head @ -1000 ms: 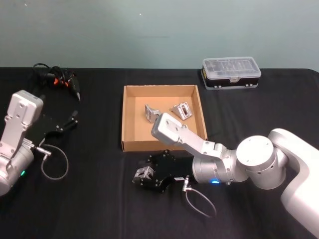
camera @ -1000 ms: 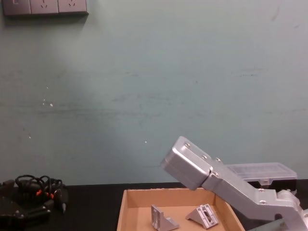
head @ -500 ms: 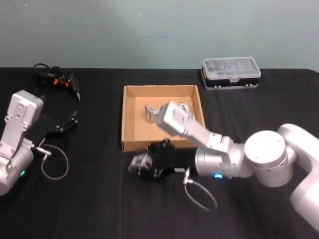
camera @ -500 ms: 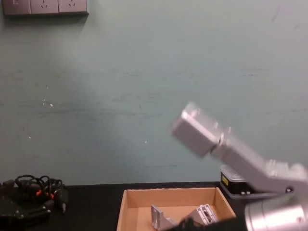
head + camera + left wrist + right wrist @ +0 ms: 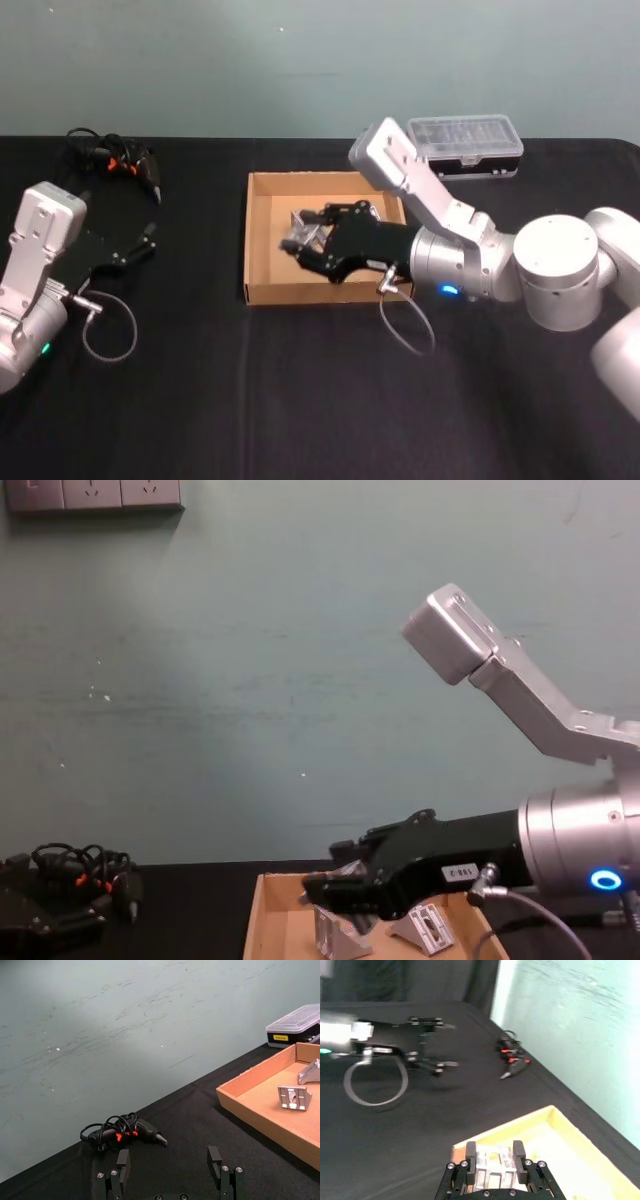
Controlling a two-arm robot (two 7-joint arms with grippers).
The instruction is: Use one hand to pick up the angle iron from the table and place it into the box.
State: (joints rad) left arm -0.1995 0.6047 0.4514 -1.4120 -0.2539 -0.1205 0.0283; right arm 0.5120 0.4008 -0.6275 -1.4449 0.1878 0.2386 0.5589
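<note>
Your right gripper [image 5: 300,238], pinching the angle iron [image 5: 491,1166] above the box [image 5: 262,290], may drop it onto brackets [image 5: 425,926] at three o'clock.

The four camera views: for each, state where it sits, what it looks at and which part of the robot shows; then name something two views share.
Head: high, looking down at the table; right gripper holds an angle iron over the box, left gripper parked.
Chest: low, facing the wall; right gripper above the box.
Left wrist: across the table toward the box.
Right wrist: its fingers clamp the angle iron.
Shared: head and chest show the box.
</note>
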